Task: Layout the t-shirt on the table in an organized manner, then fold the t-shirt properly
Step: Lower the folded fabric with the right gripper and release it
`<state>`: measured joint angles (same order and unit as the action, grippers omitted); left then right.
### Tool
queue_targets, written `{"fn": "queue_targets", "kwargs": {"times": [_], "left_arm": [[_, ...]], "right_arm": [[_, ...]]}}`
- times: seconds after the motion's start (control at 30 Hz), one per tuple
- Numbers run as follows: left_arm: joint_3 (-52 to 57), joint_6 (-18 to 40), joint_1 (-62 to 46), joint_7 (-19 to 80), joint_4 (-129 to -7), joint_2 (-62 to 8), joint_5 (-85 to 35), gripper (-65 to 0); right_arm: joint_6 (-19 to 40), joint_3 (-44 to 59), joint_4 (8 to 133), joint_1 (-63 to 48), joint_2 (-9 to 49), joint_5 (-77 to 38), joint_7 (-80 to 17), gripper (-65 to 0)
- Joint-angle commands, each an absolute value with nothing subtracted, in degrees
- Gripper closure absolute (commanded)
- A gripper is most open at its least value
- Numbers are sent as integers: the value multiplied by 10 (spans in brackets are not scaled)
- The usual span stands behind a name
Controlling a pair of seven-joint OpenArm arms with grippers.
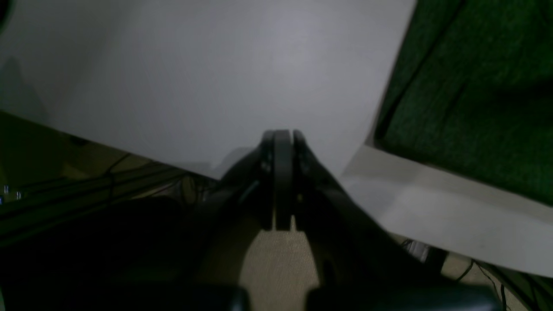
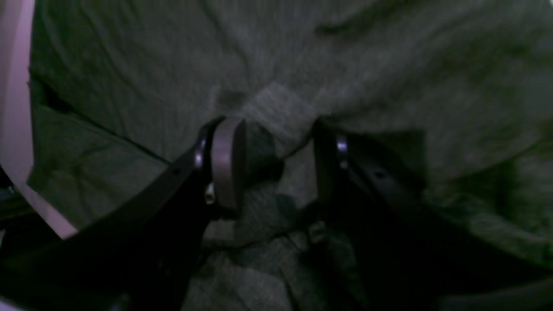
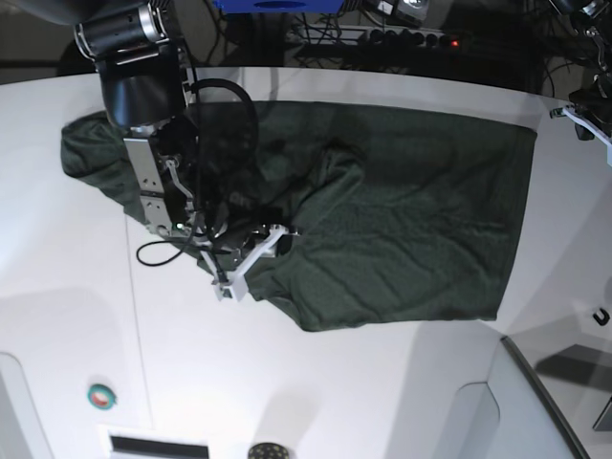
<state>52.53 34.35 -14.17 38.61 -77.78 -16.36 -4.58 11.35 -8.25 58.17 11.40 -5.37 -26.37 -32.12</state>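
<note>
The dark green t-shirt [image 3: 402, 220] lies spread and wrinkled across the white table [image 3: 76, 316], its left part bunched under my right arm. My right gripper [image 3: 251, 251] sits low over the shirt's lower-left edge. In the right wrist view its fingers [image 2: 229, 160] stand apart, the right gripper [image 2: 278, 151] open with rumpled t-shirt [image 2: 389, 77] below and between them. My left gripper [image 1: 283, 138] is shut on nothing and hovers over bare table [image 1: 194, 77] near its edge. The t-shirt [image 1: 475, 86] lies up and to its right in the left wrist view.
A small green-ringed disc [image 3: 101, 395] and a dark round object [image 3: 268, 451] sit near the table's front. A small black hook-shaped piece [image 3: 601, 316] lies at the right. Cables and a power strip [image 3: 411, 36] run behind the table.
</note>
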Motion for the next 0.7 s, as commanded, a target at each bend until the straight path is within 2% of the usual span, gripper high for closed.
{"fn": "queue_targets", "kwargs": {"times": [0.0, 0.07, 0.2, 0.27, 0.4, 0.67], "left_arm": [[530, 341, -142, 378, -785, -177, -50, 0], [530, 341, -142, 378, -785, -177, -50, 0], [530, 341, -142, 378, -785, -177, -50, 0], [530, 341, -142, 378, -785, -177, -50, 0], [530, 341, -143, 378, -785, -177, -50, 0], [530, 341, -153, 378, -785, -177, -50, 0]], "right_arm": [[117, -84, 596, 126, -57, -270, -313, -236], [117, -84, 596, 128, -57, -270, -313, -221], [117, -84, 595, 129, -57, -270, -313, -90], [115, -83, 595, 129, -57, -270, -313, -131], [114, -80, 595, 126, -63, -270, -313, -324], [113, -81, 576, 129, -65, -270, -313, -290]]}}
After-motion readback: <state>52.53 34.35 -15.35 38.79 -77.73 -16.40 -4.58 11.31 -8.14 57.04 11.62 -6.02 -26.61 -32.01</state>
